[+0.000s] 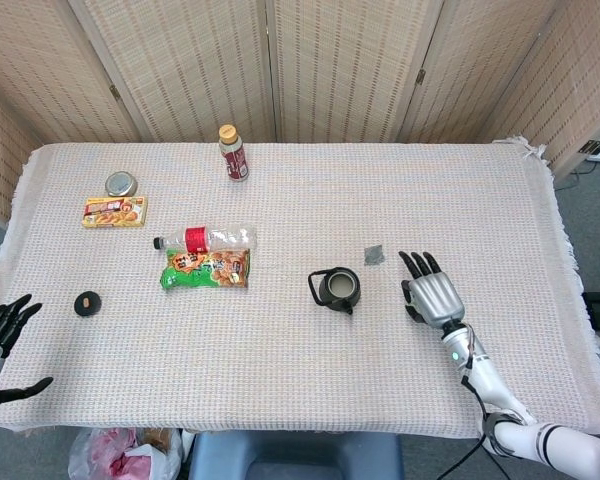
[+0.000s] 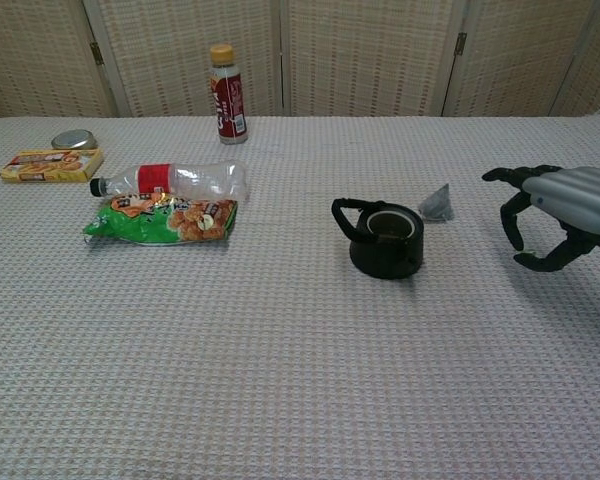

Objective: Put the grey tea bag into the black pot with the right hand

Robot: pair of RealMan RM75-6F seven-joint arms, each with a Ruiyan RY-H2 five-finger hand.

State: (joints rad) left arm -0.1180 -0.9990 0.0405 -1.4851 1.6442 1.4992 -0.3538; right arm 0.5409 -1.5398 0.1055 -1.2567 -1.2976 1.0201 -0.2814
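Observation:
The grey tea bag (image 1: 375, 254) (image 2: 437, 203) lies on the cloth just behind and to the right of the black pot (image 1: 338, 288) (image 2: 385, 238), whose top is uncovered and whose handle points left. My right hand (image 1: 430, 291) (image 2: 555, 212) hovers above the table to the right of both, palm down, fingers spread and curved, holding the tea bag's green tag. Its fingertips stand a short way right of the tea bag. My left hand (image 1: 0, 345) hangs at the table's near left corner, fingers apart and empty.
A small black lid (image 1: 87, 303) lies at the left. A clear bottle (image 1: 205, 240) (image 2: 170, 180) and a green snack bag (image 1: 205, 269) (image 2: 162, 219) lie left of the pot. A brown bottle (image 1: 232, 152), yellow box (image 1: 114, 211) and round tin (image 1: 120, 183) stand further back.

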